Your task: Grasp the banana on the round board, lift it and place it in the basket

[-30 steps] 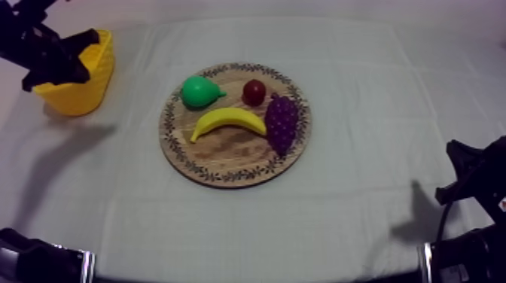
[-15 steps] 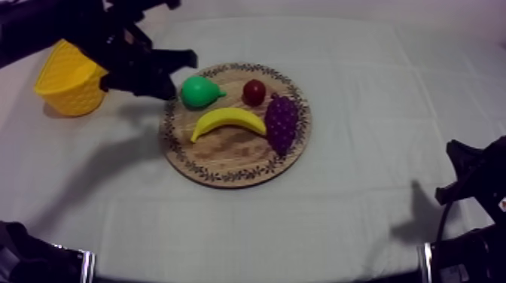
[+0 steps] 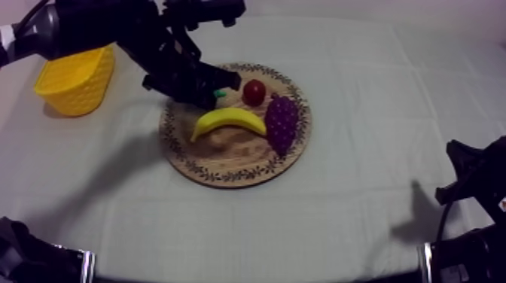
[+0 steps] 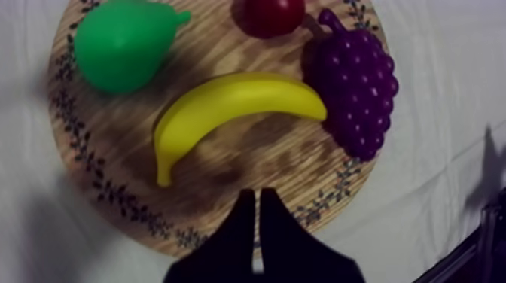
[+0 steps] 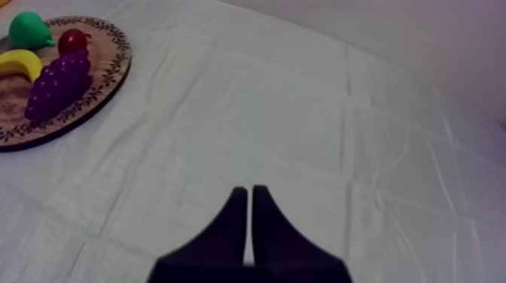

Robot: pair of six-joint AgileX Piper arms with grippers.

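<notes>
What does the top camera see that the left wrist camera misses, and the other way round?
Top view extras: the yellow basket left of the wooden board, my left arm stretched over the board and covering most of the pear, and my right arm low at the table's edge.
Left wrist view extras: the whole green pear, and my left pincer shut on nothing above the board's rim.
Both: the banana, the bunch of grapes and the small red fruit, all on the board.
</notes>
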